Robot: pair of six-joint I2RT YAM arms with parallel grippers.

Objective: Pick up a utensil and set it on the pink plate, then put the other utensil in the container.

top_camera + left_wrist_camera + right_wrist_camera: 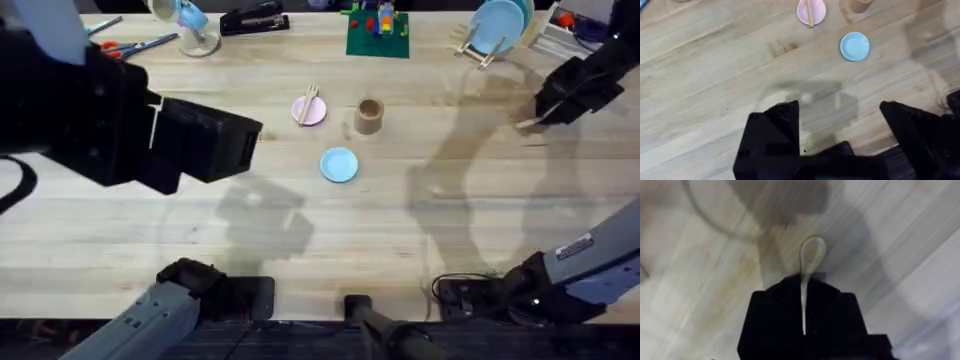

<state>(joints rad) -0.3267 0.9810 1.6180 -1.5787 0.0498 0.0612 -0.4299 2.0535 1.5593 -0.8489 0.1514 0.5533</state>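
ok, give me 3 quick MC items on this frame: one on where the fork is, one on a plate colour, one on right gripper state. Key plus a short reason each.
1. Where does the fork lie?
A. on the pink plate
B. in the container
C. on the blue plate

2. Which colour is the empty plate nearest the arms' bases?
A. pink
B. light blue
C. green

3. What is the state of the right gripper?
A. open and empty
B. shut on the spoon
C. shut on the fork

Key: 1 A, the overhead view shows the fork across the pink plate. 2 B, the blue plate is bare. 3 B, in the right wrist view the spoon's handle runs between closed fingers.
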